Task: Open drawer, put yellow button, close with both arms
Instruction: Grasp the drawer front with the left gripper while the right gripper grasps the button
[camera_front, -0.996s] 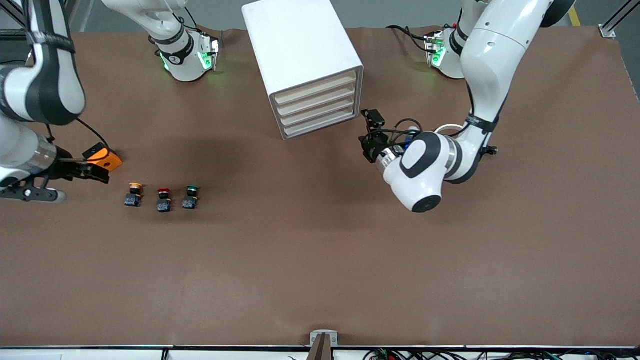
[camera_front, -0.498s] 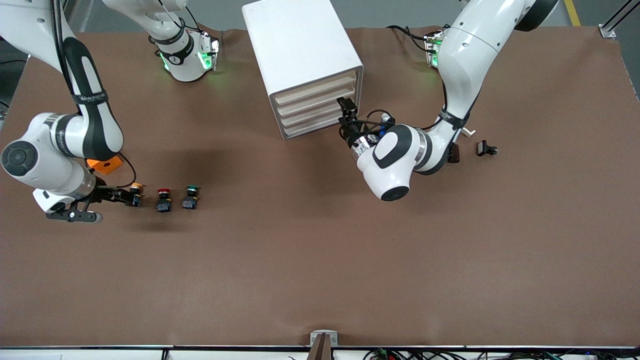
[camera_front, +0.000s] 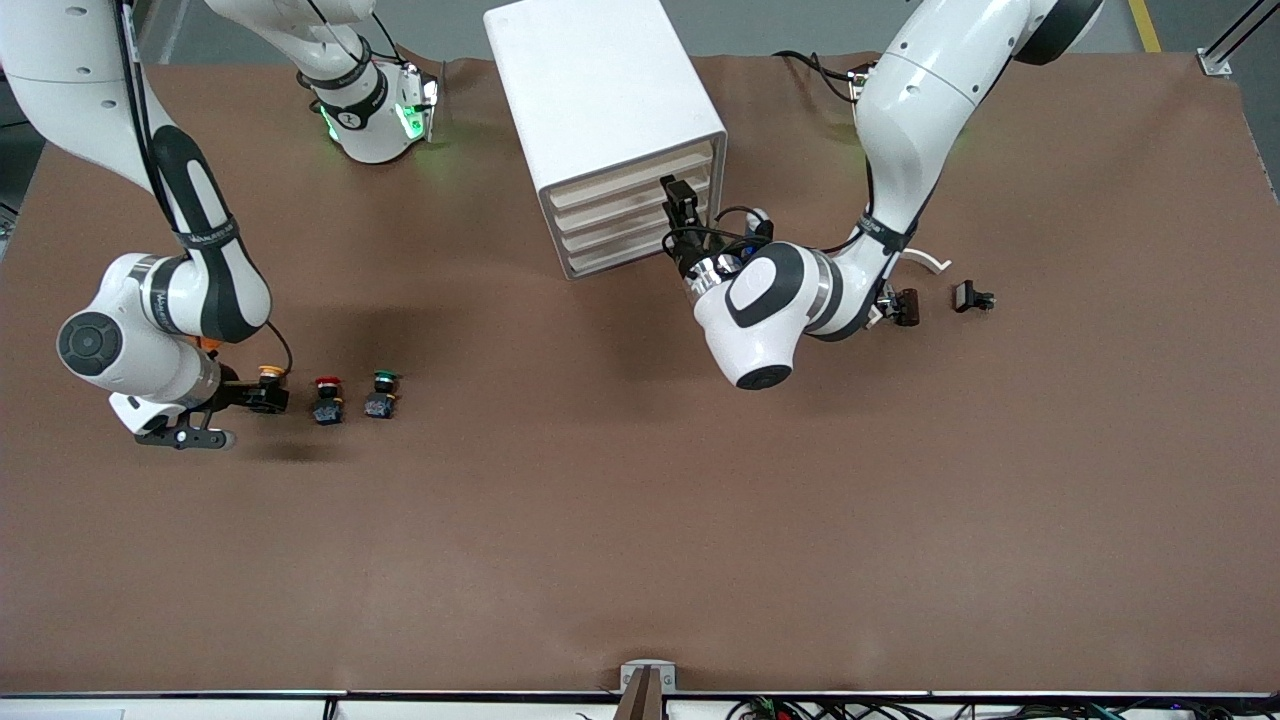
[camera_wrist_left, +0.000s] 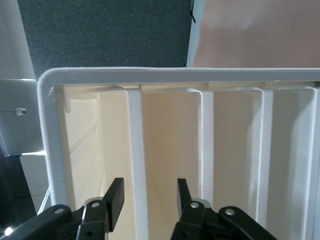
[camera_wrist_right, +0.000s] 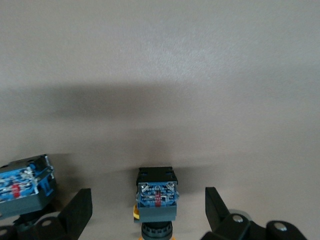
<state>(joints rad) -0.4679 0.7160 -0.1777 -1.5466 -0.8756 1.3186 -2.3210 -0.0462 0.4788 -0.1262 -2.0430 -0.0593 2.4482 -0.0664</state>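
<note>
- Nearest the front camera, three push-buttons are sitting in a row on the brown surface (camera_front: 640, 520), toward the right arm's end: yellow button (camera_front: 268, 376), then the red button (camera_front: 327, 399), then the green button (camera_front: 381, 394), each just beside the next.
- The right gripper (camera_front: 262, 397) is sitting low at the yellow button, its fingers (camera_wrist_right: 78, 210) spread wide, one on each side. In the right wrist view the button's blue base is lying between them with a gap on both sides, so nothing is being squeezed. The red button's blue block is showing just past one finger.
- A bit of orange is peeking out from under the right arm's wrist, can't tell what it is.
- Toward the left arm's end, two small dark parts (camera_front: 972, 297) are lying on the surface near the left arm's elbow.
- The left gripper (camera_front: 683, 203) is sitting right at the cabinet (camera_front: 600, 100) front, up at the top drawer (camera_front: 640, 175), which is looking shut. In the left wrist view its fingers (camera_wrist_left: 115, 197) are open and straddling a white edge of the cream front without pinching it.
- The three lower drawers (camera_front: 630, 235) are sitting closed too.
</note>
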